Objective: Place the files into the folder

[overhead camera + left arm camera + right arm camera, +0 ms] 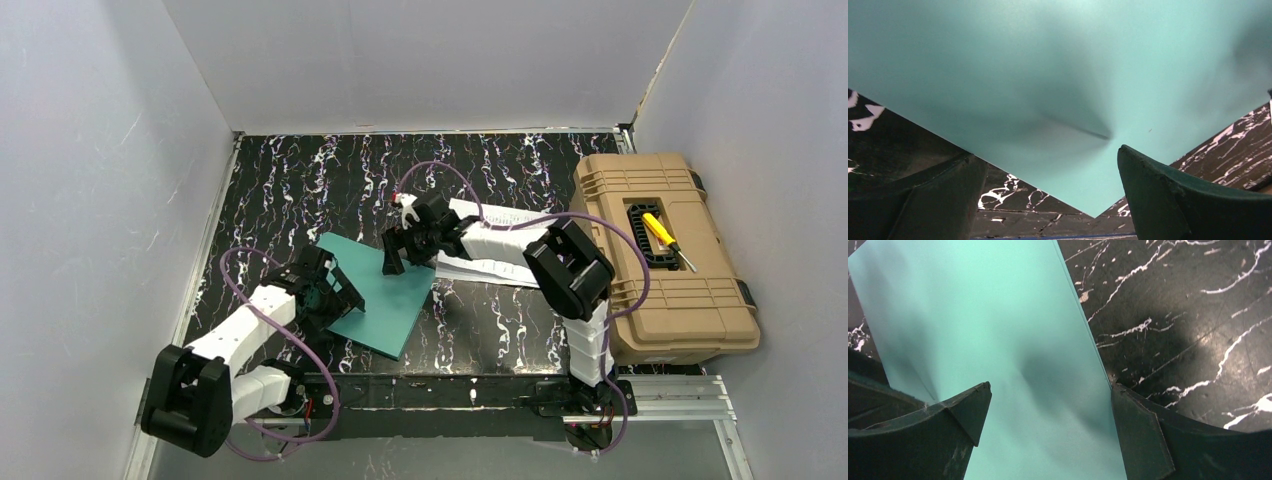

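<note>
Your folder point(385, 305) lies flat, left of centre. Your left gripper point(1053, 162) sits at its 9 o'clock edge, jaws spread wide around a teal corner, clamping nothing. Your right gripper point(1048, 392) hangs over the 12 o'clock edge, jaws apart too. The files point(480, 270) lie at the folder's 3 o'clock, under the right arm.

Folder point(385, 298) left of files point(485, 270), toolbox point(660, 300) far right, screwdriver point(665, 238) on its lid
</note>
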